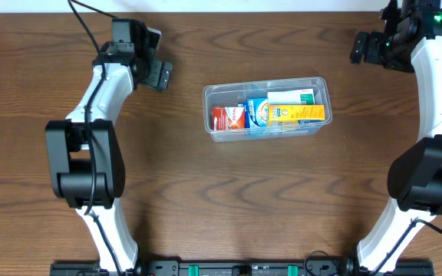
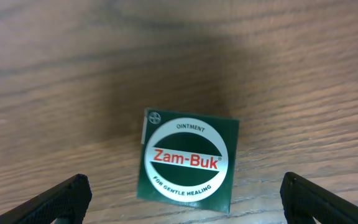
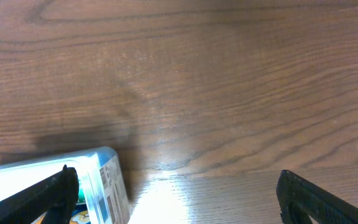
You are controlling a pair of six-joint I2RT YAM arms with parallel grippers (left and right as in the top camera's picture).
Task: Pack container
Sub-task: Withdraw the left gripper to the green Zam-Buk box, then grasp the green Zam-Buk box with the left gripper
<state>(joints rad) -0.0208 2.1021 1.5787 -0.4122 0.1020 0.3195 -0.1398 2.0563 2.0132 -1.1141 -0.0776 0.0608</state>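
Note:
The clear plastic container stands at the table's middle. It holds a red box, a blue-and-white box, a yellow box and a white-and-green box. My left gripper hovers at the far left, open. In the left wrist view, a small green Zam-Buk ointment box lies flat on the wood between the spread fingers of this left gripper. My right gripper is open at the far right, beyond the container. The container's corner shows by its left finger.
The wooden table runs all around the container. Both arm bases stand near the front corners. The right gripper has mostly bare wood between its fingers.

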